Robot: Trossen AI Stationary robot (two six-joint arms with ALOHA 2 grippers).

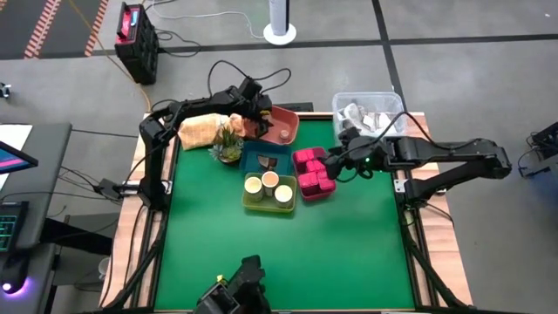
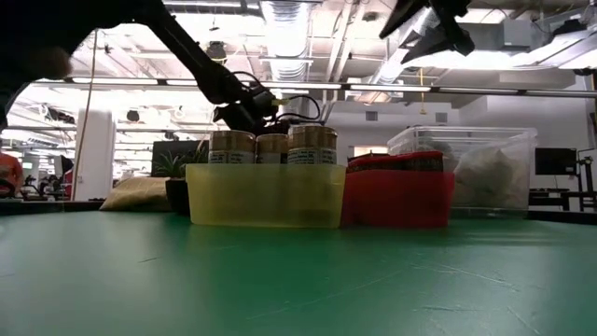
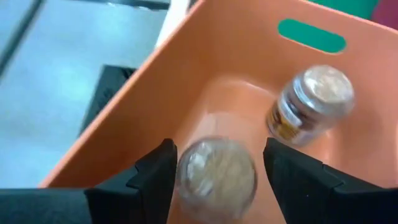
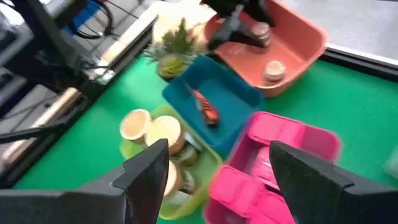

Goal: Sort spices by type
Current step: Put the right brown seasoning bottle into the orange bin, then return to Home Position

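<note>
An orange tray (image 3: 205,68) holds two tan jars with pale tops. My left gripper (image 3: 217,155) is open over it; its fingers stand on either side of one jar (image 3: 216,177), and the second jar (image 3: 311,106) sits farther off. My right gripper (image 4: 217,165) is open and holds nothing, hovering over the magenta blocks (image 4: 267,162) in their pink tray (image 1: 312,171). Three more jars (image 1: 268,186) stand in a yellow-green tray (image 2: 264,196). A small brown lump (image 4: 207,109) lies in the teal tray (image 4: 214,90). My left gripper has its fingers (image 3: 158,177) close beside the jar's sides, coming from above and pointing down into the orange tray. I cannot tell whether they touch the jar.
A small potted plant (image 1: 228,145) and a tan bag (image 1: 203,129) sit left of the trays. A clear plastic bin (image 1: 368,112) with pale contents stands at the far right corner. The near half of the green table (image 1: 279,253) lies in front of the trays.
</note>
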